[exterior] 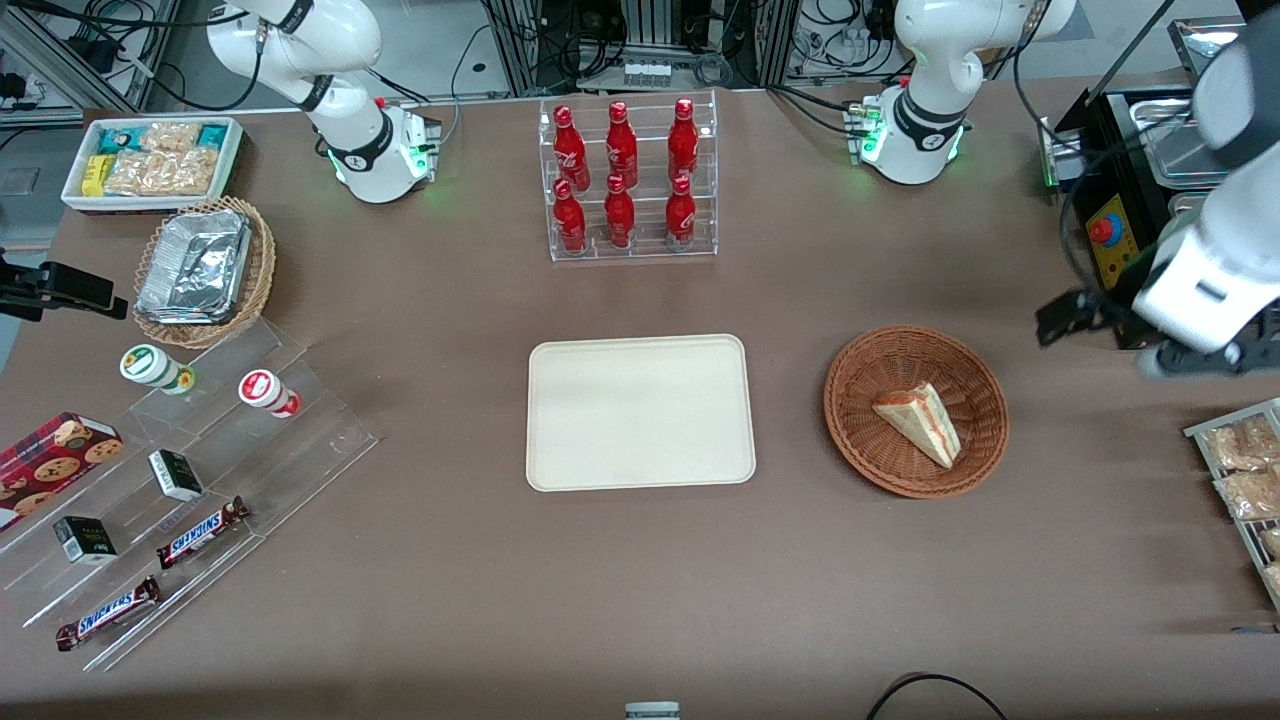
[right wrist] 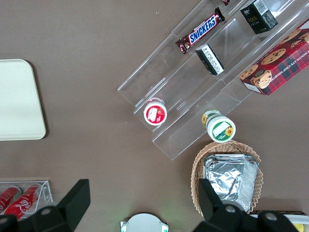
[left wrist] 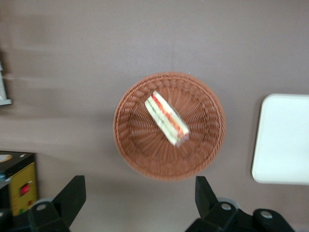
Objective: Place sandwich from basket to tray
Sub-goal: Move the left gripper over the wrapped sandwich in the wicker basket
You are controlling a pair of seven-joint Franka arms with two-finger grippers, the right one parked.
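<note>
The sandwich lies in the round reddish-brown basket, a pale wedge with red and green filling. The cream tray lies flat beside the basket, toward the parked arm's end, with nothing on it. My left gripper hangs high above the table beside the basket, toward the working arm's end. In the left wrist view the gripper is open wide and empty, with the sandwich, the basket and a tray corner below it.
A clear rack of red bottles stands farther from the front camera than the tray. A black box with a red button and a rack of bagged snacks flank the gripper. An acrylic snack stand and a foil-container basket lie toward the parked arm's end.
</note>
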